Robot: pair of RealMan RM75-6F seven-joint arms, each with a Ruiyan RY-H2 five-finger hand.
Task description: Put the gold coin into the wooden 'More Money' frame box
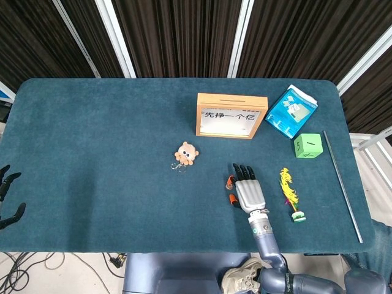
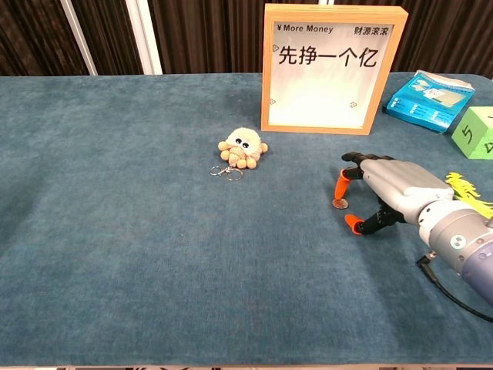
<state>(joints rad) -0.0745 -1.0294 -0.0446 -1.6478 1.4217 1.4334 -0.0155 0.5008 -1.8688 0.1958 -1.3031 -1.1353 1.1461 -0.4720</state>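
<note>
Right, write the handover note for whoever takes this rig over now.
Right hand: low over the gold coin, orange fingertips either side, nothing held.
Left hand: at the table's left edge, open, idle.
The coin lies flat on the cloth, in front of the wooden frame box, which stands upright.
Done: approach.
Left: pinch the coin, lift it, drop it into the top slot.

You see a table (image 1: pixel 92 141) covered in dark teal cloth. Behind it hang dark pleated curtains (image 1: pixel 171 37) with white vertical bars (image 1: pixel 113 37). Below the front edge, cables (image 1: pixel 37 266) lie on a grey floor.
</note>
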